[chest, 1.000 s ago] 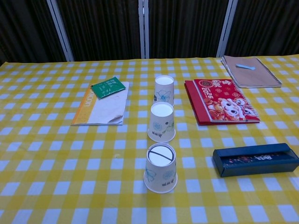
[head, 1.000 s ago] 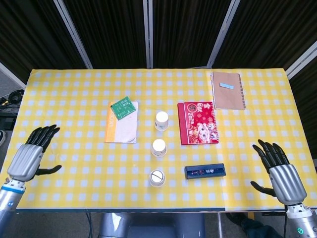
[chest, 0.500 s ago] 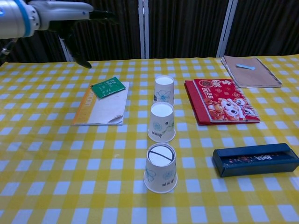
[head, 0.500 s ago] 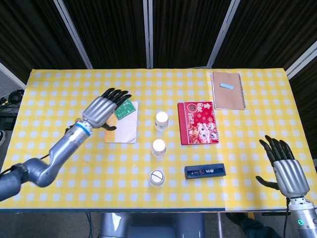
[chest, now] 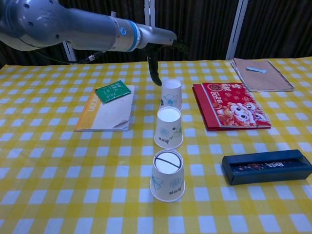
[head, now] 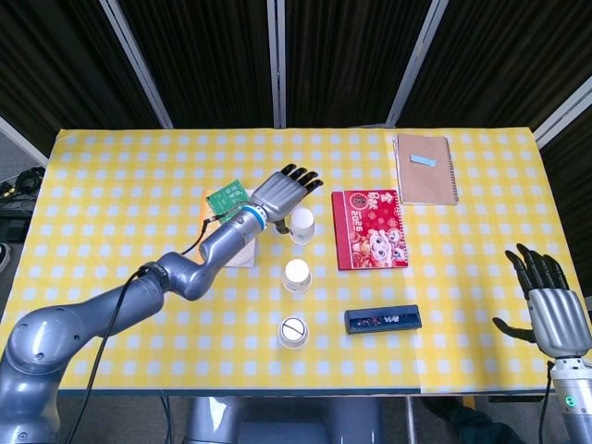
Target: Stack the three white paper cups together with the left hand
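Note:
Three white paper cups stand upside down in a row down the table's middle: the far cup (head: 302, 225) (chest: 171, 94), the middle cup (head: 297, 275) (chest: 168, 126) and the near cup (head: 293, 332) (chest: 167, 175). My left hand (head: 280, 195) (chest: 161, 45) hovers just above and left of the far cup, fingers spread, holding nothing. Its thumb hangs down beside the cup's left side. My right hand (head: 553, 306) hovers open near the table's right front corner, seen only in the head view.
A white-and-orange booklet (head: 228, 239) with a green card (head: 228, 198) lies left of the cups. A red calendar book (head: 369, 228) lies to their right, a dark blue box (head: 383, 319) near the front, and a brown notebook (head: 425, 168) at the back right.
My left arm has swung from the table's left front edge across to the far cup, hand still open. The right hand has drifted slightly right and back. The cups have not moved.

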